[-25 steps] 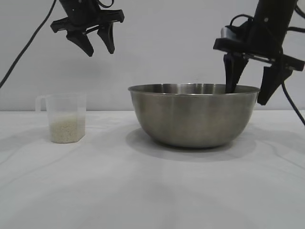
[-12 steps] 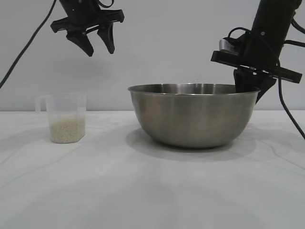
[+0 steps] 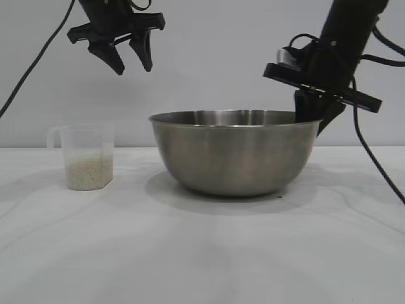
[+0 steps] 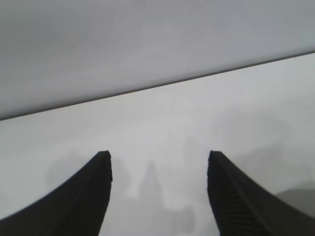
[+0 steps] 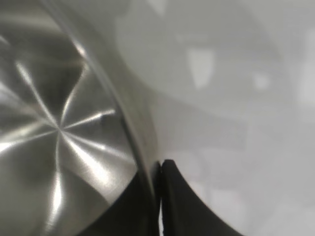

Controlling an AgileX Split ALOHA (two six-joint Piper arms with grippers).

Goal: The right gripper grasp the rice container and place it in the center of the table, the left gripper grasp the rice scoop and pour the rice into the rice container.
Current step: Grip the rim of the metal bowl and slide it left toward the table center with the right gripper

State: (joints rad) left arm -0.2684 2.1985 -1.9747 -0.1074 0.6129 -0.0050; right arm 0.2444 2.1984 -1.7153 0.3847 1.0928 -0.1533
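Note:
The rice container (image 3: 234, 155), a large steel bowl, stands on the white table (image 3: 202, 259) a little right of the middle. My right gripper (image 3: 314, 120) is shut on its right rim, one finger inside the bowl and one outside. The right wrist view shows that rim (image 5: 142, 123) pinched between the black fingers (image 5: 184, 209), and the bowl's inside is bare. The rice scoop (image 3: 88, 155), a clear plastic cup with rice (image 3: 88, 172) in its lower part, stands at the left. My left gripper (image 3: 133, 68) hangs open high above the scoop, holding nothing (image 4: 160, 155).
Black cables hang from both arms, one at the far left (image 3: 31, 69) and one at the right (image 3: 373, 158). A plain wall stands behind the table. Bare tabletop lies between the scoop and the bowl and across the whole front.
My right gripper has closed on the bowl's right rim and drawn the bowl to the left, toward the scoop. The left gripper and the scoop have stayed still.

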